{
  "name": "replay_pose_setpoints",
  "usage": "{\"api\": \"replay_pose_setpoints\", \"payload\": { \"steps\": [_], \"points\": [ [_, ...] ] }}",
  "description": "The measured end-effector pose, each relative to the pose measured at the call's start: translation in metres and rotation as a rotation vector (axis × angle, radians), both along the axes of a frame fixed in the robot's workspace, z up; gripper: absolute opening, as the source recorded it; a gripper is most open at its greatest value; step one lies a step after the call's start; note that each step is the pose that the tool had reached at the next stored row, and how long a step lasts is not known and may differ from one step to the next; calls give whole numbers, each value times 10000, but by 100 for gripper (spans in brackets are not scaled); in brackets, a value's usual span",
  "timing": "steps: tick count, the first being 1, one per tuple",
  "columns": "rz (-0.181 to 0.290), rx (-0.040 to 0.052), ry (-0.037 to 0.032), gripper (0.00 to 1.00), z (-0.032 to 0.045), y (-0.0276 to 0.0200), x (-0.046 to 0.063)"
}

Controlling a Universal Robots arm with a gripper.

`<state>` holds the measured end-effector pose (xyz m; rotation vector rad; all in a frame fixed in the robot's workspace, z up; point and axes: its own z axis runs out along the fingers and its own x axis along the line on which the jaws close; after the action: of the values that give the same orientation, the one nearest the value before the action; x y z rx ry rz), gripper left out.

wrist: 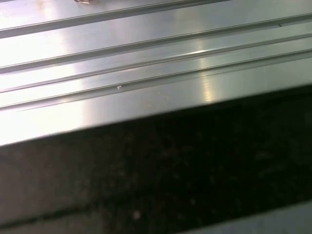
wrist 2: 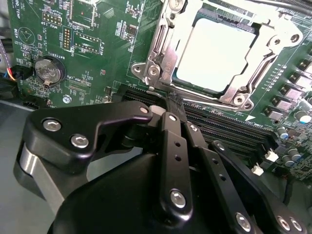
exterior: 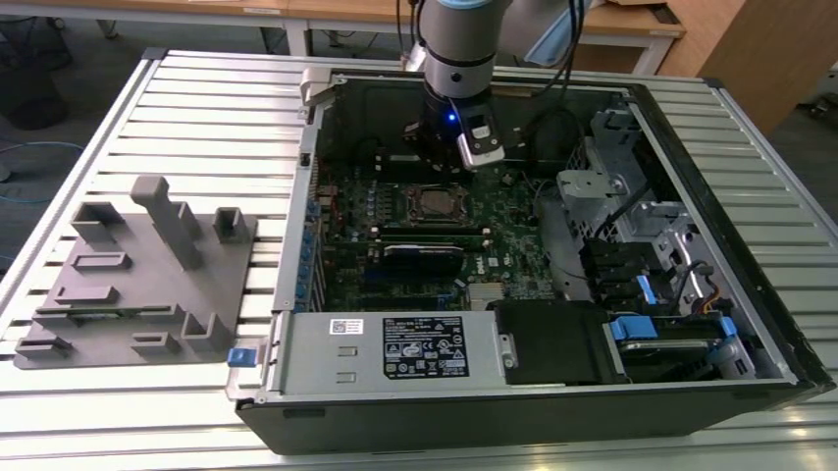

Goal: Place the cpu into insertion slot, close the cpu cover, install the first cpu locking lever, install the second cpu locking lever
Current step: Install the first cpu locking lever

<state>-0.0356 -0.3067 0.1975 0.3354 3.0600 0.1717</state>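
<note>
The flat silver-grey square cpu (wrist 2: pixel 214 53) is washed pale by glare, perhaps overhead; the ribbed metal tabletop (wrist: pixel 204 92) is streaked.

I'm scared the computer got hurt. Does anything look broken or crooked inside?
Nothing stands out. The cpu lies flat and square under the cpu cover, whose frame looks level around it. The gripper hangs just beside them.
</note>
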Motion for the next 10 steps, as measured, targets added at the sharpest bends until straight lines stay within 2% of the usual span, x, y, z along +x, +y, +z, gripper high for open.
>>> {"api": "replay_pose_setpoints", "payload": {
  "steps": [10],
  "points": [
    [0,10,-25,11,1,0,-1]
  ]
}}
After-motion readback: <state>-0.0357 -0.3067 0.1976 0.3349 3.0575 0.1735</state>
